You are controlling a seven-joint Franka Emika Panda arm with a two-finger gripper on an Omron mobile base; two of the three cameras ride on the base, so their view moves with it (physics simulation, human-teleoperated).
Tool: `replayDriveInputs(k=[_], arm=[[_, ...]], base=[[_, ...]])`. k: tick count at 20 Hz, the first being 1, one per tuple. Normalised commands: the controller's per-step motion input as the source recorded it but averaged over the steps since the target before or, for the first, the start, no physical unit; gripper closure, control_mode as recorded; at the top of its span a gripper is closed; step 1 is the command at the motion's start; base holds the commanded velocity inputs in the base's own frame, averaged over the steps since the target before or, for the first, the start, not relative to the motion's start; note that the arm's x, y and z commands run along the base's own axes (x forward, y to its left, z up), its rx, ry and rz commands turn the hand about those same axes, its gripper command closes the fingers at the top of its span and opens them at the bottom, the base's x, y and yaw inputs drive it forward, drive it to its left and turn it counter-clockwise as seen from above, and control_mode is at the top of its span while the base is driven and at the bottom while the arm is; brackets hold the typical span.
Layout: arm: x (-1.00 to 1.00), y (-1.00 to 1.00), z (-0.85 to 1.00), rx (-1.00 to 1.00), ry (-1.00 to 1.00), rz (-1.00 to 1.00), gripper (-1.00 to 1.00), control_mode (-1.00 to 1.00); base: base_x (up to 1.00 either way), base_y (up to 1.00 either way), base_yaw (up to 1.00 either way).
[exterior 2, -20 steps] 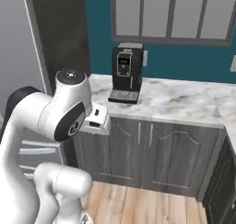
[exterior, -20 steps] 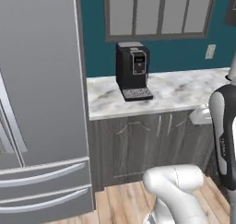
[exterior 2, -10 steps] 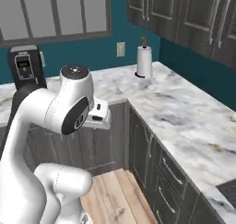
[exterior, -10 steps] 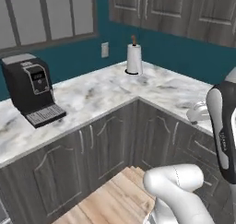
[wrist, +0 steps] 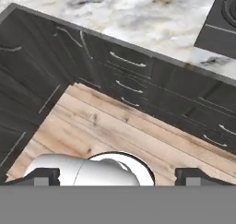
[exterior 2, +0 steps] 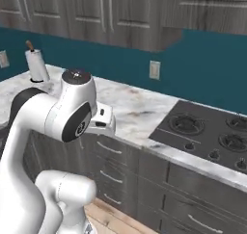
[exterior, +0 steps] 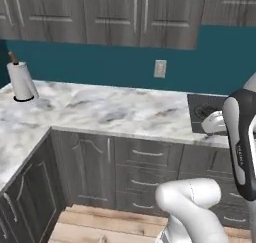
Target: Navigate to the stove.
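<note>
Stove (exterior 2: 210, 134) sits set into the marble worktop (exterior: 110, 112), off to the right, not yet centred ahead. Gripper (wrist: 118, 174) points at the floor; fingertips far apart, jaws wide, empty. Risk: stopping short or clipping the corner cabinets.
</note>
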Motion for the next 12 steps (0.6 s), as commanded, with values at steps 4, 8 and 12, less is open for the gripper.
replayDriveInputs(k=[4,8,12], arm=[[0.0,0.0,0.0,0.0,0.0,0.0,-1.0,1.0],[0.0,0.0,0.0,0.0,0.0,0.0,-1.0,1.0],[0.0,0.0,0.0,0.0,0.0,0.0,-1.0,1.0]], base=[[0.0,-0.32,-0.93],[0.0,-0.53,-0.88],[0.42,-0.68,-0.67]])
